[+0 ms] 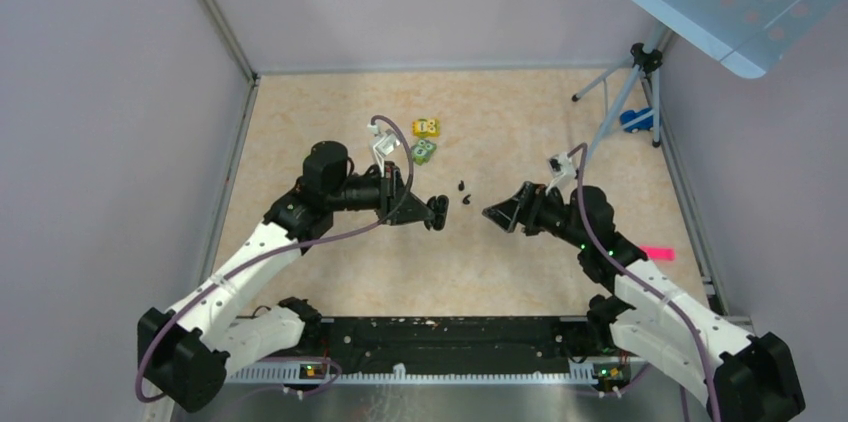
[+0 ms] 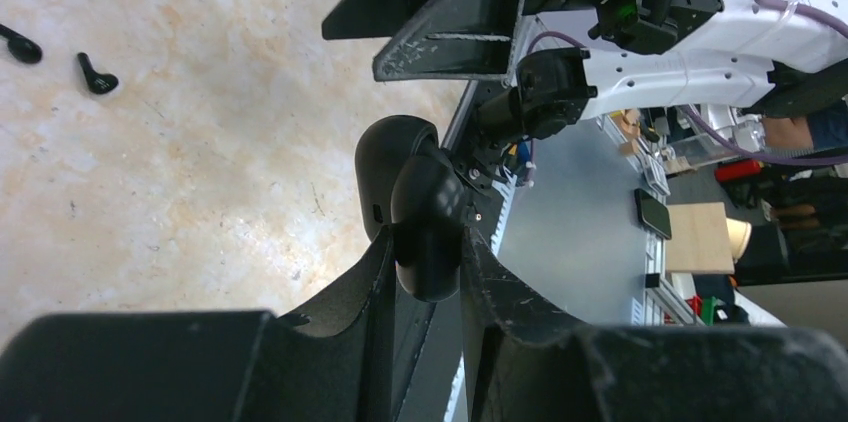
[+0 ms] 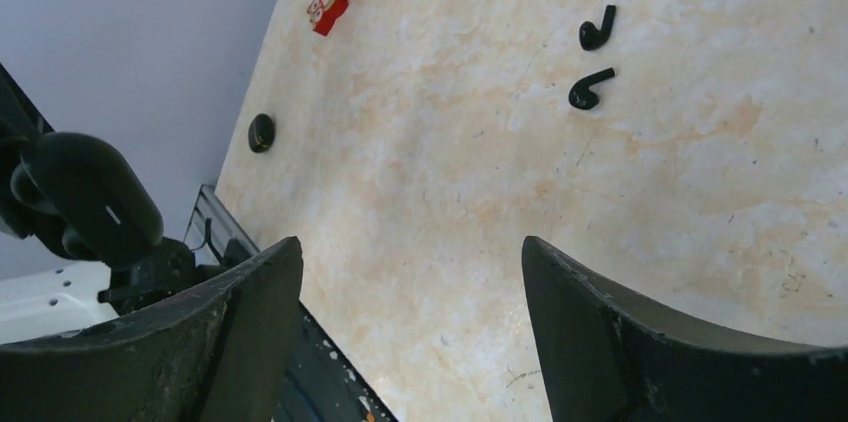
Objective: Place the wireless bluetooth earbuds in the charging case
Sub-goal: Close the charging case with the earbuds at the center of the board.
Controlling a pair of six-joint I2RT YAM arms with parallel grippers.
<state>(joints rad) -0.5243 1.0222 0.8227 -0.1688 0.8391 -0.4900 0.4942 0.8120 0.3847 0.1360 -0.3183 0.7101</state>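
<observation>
Beige speckled table [image 1: 350, 272] fills the middle of the top view. My left claw [image 1: 437, 212] sits just left of the middle, pinched tight on the black charging case [image 2: 405, 182]. My right claw [image 1: 492, 212] faces it, fingers spread wide, holding nothing. A yellow block [image 1: 427, 127] and a green block [image 1: 423, 150] sit higher up, the green just below the yellow. Two tiny black earbuds [image 1: 462, 185] lie on the table between my claws, slightly above them.

My R tool [image 3: 410, 262] fills the bottom, fingers spread wide w/ desk [image 3: 450, 172] showing between them. Two black earbuds [image 3: 597, 29] lie upper right, close together but not touching. At far left, the charging case [image 3: 90, 197]. A red block [image 3: 330, 2] & small black disc [image 3: 261, 132] sit near the desk's left edge.
</observation>
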